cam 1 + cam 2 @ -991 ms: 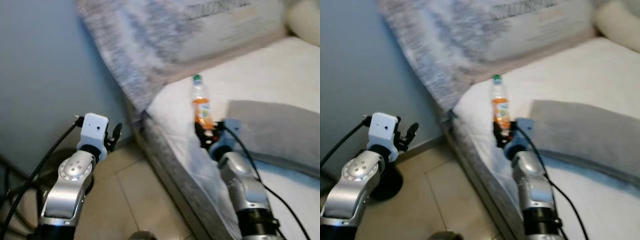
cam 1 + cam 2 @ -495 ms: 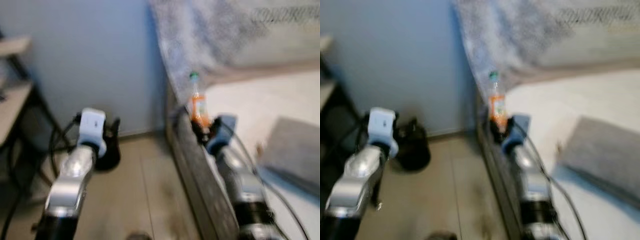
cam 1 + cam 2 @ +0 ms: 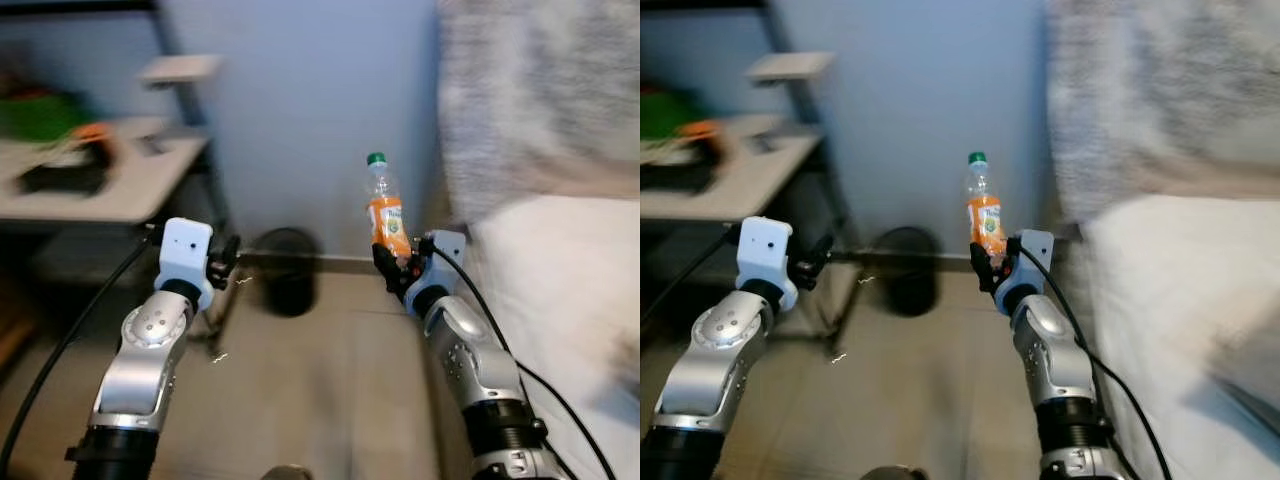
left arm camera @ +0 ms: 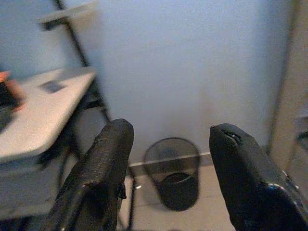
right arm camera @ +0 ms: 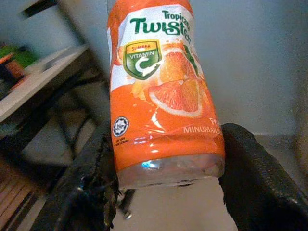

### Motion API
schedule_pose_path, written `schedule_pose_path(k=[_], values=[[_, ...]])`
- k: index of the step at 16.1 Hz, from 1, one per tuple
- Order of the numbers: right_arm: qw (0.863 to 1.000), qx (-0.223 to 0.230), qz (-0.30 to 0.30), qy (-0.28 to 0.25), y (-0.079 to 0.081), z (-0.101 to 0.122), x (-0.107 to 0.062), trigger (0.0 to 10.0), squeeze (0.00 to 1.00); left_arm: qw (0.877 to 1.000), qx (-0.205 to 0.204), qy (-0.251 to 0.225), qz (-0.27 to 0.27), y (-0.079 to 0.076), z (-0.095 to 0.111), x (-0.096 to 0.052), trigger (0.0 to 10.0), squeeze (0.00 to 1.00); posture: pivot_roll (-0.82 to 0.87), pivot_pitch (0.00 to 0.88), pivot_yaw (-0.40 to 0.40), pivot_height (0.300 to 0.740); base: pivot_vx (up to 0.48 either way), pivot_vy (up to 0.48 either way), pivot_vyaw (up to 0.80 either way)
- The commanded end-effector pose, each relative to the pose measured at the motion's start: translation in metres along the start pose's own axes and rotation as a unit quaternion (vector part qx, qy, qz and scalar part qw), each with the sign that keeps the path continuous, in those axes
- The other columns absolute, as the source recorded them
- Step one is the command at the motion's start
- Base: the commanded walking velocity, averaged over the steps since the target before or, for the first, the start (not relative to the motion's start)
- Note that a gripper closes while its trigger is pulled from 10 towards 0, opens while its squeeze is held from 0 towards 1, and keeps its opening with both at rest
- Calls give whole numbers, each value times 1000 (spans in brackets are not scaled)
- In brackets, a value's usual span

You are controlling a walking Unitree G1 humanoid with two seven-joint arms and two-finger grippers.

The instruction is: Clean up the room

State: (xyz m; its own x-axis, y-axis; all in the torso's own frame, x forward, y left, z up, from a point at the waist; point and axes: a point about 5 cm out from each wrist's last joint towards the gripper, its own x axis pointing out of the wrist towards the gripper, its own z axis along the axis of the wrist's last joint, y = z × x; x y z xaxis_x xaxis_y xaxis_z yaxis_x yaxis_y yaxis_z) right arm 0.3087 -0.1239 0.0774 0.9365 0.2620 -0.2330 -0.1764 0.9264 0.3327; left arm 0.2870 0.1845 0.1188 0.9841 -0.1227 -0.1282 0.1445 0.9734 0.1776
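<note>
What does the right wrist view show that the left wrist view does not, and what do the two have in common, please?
The right wrist view alone gives the orange juice bottle close up, its label readable, clamped at the base between the right gripper fingers.

The left wrist view alone gives the black mesh waste bin on the floor against the wall, seen between the open fingers of the left gripper, which holds nothing.

Both take in the pale blue wall and the white desk on its dark frame.
</note>
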Motion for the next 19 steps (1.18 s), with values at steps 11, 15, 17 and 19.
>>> schedule_pose_path(k=[11, 15, 17, 19], values=[[996, -73, -44, 3, -10, 2, 1, 10000, 0, 1000, 2, 0, -12, 0, 1, -4, 10000, 0, 90, 0, 58, 740, 93, 0, 0], [998, -62, -26, 13, -8, 0, -2, 10000, 0, 1000, -1, -1, -17, -2, 2, -4, 10000, 0, 84, 0, 56, 740, 269, 0, 0], [997, -73, -24, 11, -6, -1, -2, 10000, 0, 1000, -2, 0, -19, -2, 2, -5, 10000, 0, 88, 0, 54, 740, 274, 0, 400], [998, -66, -22, 13, -4, -3, -2, 10000, 0, 1000, 1, 1, -18, -2, 2, -5, 10000, 0, 92, 0, 56, 740, 274, 0, 722]])
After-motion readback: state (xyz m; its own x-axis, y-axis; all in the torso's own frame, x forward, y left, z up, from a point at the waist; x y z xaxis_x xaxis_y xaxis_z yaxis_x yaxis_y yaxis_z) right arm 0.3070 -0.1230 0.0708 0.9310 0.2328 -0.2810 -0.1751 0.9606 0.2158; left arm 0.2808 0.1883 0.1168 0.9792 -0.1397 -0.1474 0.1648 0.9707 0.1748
